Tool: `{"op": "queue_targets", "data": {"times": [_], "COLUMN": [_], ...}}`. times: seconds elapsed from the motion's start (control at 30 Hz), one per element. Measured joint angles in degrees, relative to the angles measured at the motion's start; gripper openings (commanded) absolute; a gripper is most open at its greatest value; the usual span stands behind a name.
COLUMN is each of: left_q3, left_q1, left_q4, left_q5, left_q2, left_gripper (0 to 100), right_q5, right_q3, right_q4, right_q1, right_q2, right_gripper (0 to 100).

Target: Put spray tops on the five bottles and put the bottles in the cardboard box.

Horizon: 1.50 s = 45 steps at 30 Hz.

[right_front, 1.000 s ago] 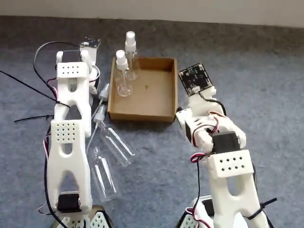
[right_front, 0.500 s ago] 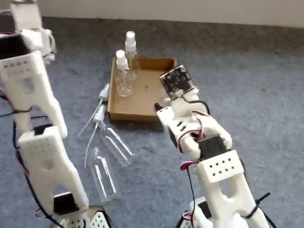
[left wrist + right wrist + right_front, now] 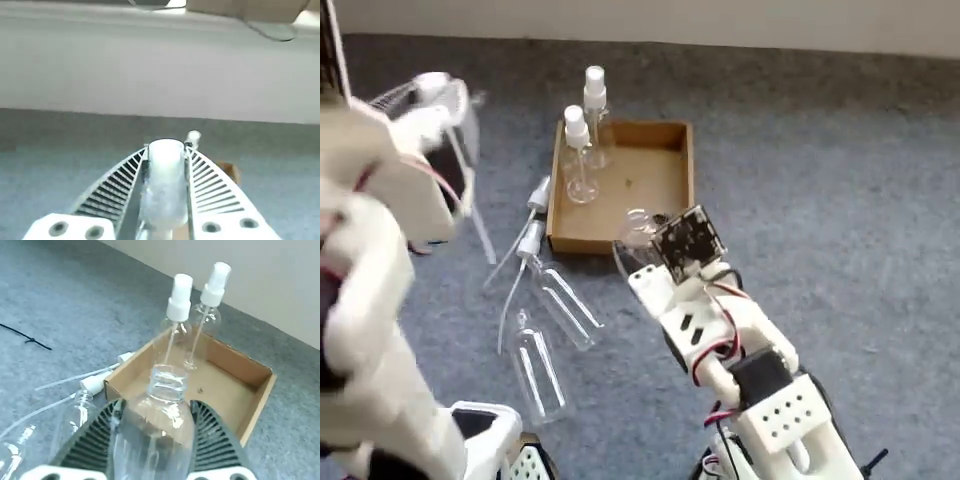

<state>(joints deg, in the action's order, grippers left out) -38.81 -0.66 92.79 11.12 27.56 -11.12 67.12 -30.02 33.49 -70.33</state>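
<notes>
Your right gripper [image 3: 157, 410] is pinching a clear plastic bottle with an open, uncapped neck [image 3: 167, 382], one ribbed finger pressed against each side of its body. From the high view, you have this bottle over the near wall of the shallow brown cardboard box [image 3: 645, 185], with the right arm reaching in from the near side of the scene.

Your left gripper [image 3: 166, 150] is closed on a white cylindrical spray top [image 3: 162, 190], which sits snug between the two slatted fingers. That arm is raised at the left of the scene, well apart from the box, and its wrist camera faces a white wall [image 3: 160, 75] at the far side.

Inside the box, in its far left corner, you have two clear bottles standing upright with white spray tops on: the nearer capped bottle [image 3: 578, 160] and the farther capped bottle [image 3: 595, 110], just beside each other.

On the grey carpet [image 3: 820, 150] to the left of the box lie two loose white spray tops with thin dip tubes, one farther [image 3: 538, 195] and one nearer [image 3: 529, 240]. Nearer than these, two more clear uncapped bottles lie on their sides: one close to the box's near left corner [image 3: 568, 300], the other nearer and to its left [image 3: 538, 368].
</notes>
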Motion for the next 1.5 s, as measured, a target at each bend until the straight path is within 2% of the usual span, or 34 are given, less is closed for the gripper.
{"op": "queue_targets", "data": {"times": [0.23, 0.4, 0.5, 0.83, 1.5], "left_q3": [18.5, 26.6, 29.4, 30.9, 49.7], "left_q1": [14.5, 19.0, 21.5, 22.7, 22.9], "left_q4": [-19.2, -30.4, -34.5, -36.4, -36.7], "left_q5": [2.8, 2.8, 2.8, 2.8, 2.8], "left_q2": [6.4, 6.9, 6.9, 6.9, 6.9], "left_gripper": [0, 0, 0, 0, 0], "right_q5": [0.0, 0.0, 0.0, 0.0, 0.0], "right_q3": [4.1, 9.1, 13.5, 17.5, 17.5], "right_q4": [0.2, 2.4, 4.3, 4.9, 4.9], "right_q1": [2.2, 2.4, 2.5, 2.4, 2.5], "right_q2": [-6.9, -14.0, -18.9, -23.3, -23.5], "right_gripper": [0.4, 0.4, 0.4, 0.4, 0.4]}}
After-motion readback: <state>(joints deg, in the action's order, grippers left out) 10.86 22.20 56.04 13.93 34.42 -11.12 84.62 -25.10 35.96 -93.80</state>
